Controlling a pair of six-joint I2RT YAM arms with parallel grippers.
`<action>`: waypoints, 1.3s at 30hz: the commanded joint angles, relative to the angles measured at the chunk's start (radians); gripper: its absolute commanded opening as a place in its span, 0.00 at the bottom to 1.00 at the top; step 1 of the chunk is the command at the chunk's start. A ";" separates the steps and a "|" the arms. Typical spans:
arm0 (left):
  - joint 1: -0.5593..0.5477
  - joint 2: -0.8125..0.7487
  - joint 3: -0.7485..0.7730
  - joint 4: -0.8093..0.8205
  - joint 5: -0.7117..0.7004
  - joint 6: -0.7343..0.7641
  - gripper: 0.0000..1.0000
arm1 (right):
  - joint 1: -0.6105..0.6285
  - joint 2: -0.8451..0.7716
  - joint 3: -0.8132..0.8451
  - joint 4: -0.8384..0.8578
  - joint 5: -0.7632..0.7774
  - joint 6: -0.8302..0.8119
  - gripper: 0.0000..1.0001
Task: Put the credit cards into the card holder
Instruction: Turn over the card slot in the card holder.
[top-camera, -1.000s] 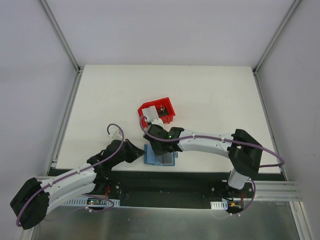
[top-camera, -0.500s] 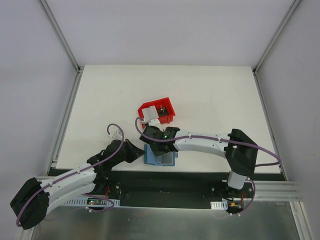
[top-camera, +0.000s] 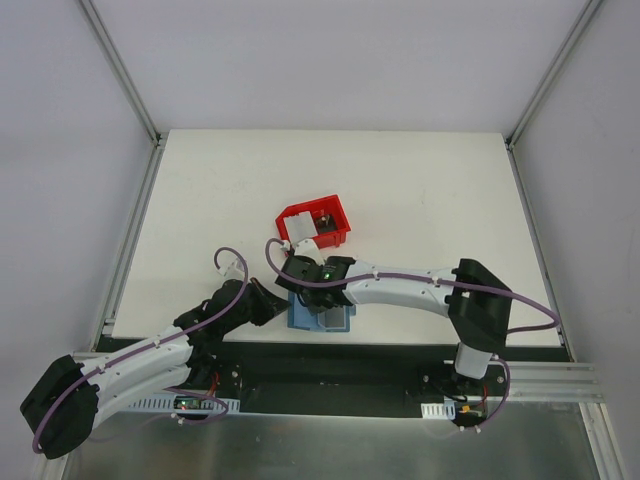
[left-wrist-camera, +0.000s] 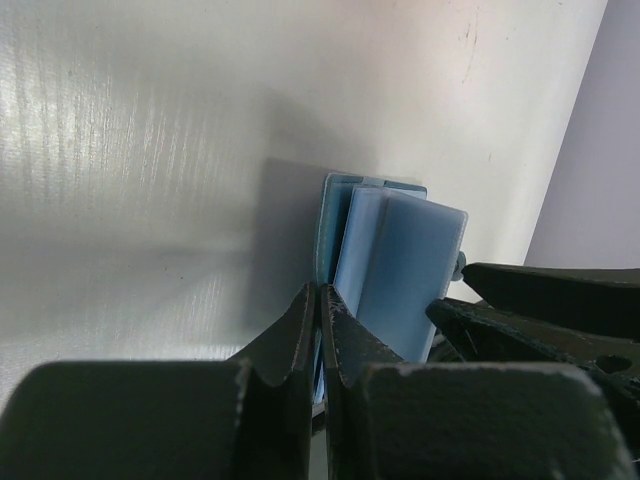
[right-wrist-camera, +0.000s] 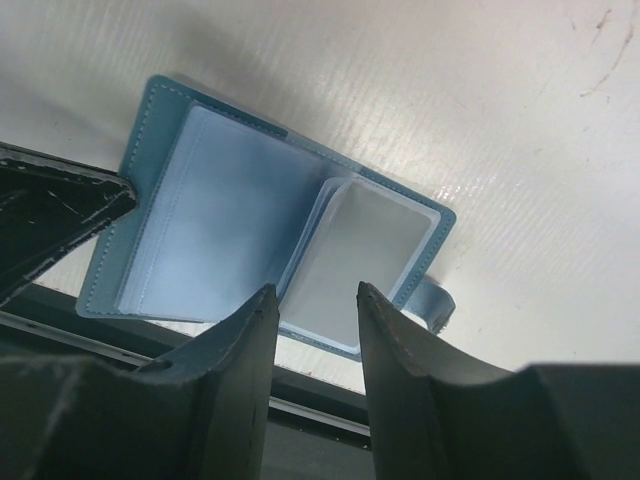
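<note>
Over the last second the right gripper (right-wrist-camera: 310, 292) has hung almost still over the open holder (right-wrist-camera: 230, 215) at the table's (top-camera: 420, 190) near edge — fingers parted, empty. The left gripper (left-wrist-camera: 320, 297) pinches the holder's cover. Cards (top-camera: 304, 229) lie in the bin — loading looks unfinished.

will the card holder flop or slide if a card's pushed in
Probably floppy: the card holder has thin inner pockets fanning apart. Likely light, so it could slide on the smooth table; the left fingers pinching its edge should steady it.
</note>
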 joint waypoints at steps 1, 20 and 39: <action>-0.005 0.001 0.008 0.017 -0.010 0.002 0.00 | 0.003 -0.057 -0.024 -0.072 0.038 0.014 0.40; -0.004 -0.002 0.005 0.014 -0.007 0.002 0.00 | 0.005 -0.048 -0.026 -0.077 0.026 0.014 0.37; -0.005 0.001 0.000 0.012 -0.011 -0.002 0.00 | -0.089 -0.128 -0.254 0.178 -0.172 0.103 0.42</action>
